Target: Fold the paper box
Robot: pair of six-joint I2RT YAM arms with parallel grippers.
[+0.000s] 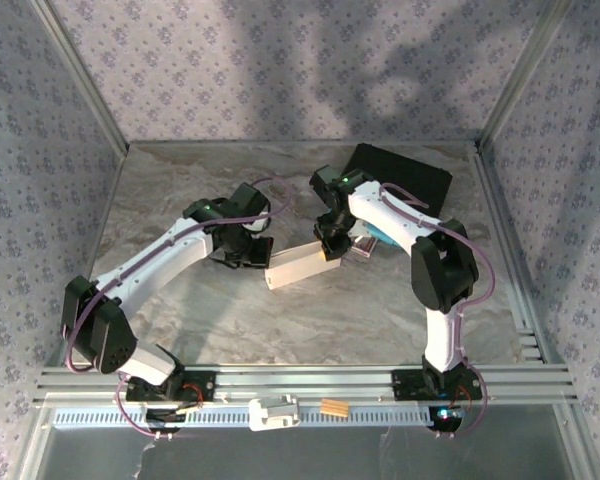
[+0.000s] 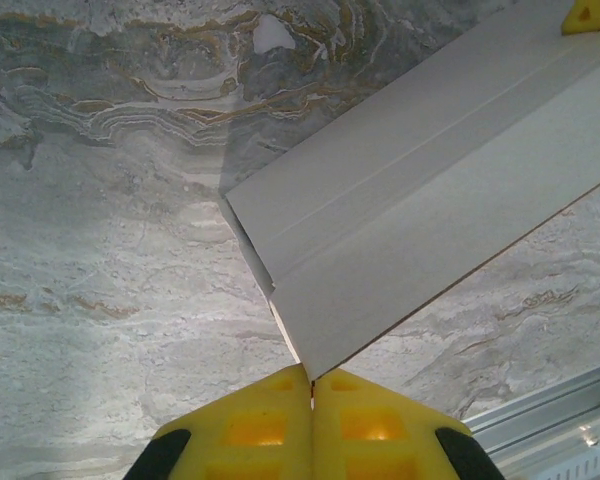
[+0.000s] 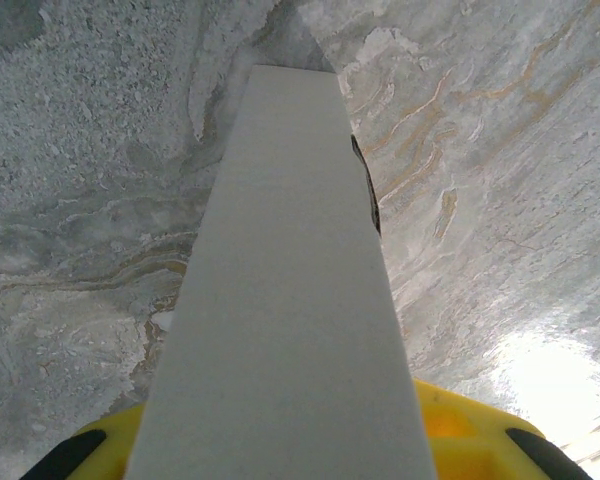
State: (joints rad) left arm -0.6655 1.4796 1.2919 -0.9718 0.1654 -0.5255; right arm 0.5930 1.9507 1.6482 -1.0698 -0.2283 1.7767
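Your paper box (image 1: pixel 300 266) hangs over the middle of the marble table (image 1: pixel 180 200), stretched between the two arms and, by the shadow under it, seemingly lifted off the surface. The left gripper (image 2: pixel 311 385) is clamped on one sharp corner of it, jaws pressed together with only the card between them. The right gripper (image 1: pixel 332 250) grasps the opposite end, its yellow fingers (image 3: pixel 460 430) standing partly apart with a long white panel running out from between them.

Treat the box as very light and thin: it likely holds its shape only along the scored fold (image 2: pixel 430 222) and bows or kinks elsewhere if you push across a panel. The card looks smooth, so a corner pinch such as the left one probably twists or slips out under any sideways pull. You do better taking hold near a fold line or across a full panel edge, and squeezing gently, since a hard grip may dent it.

The black case (image 1: pixel 405 175) lies at the back right, behind the right arm and well apart from the box. A teal thing (image 1: pixel 380 240) sits just beside the right gripper under that forearm, too hidden to name; it is the likeliest snag if you swing that wrist outward. A white piece (image 1: pixel 273 412) and a small tan block (image 1: pixel 334 408) rest on the near rail, well out of the way
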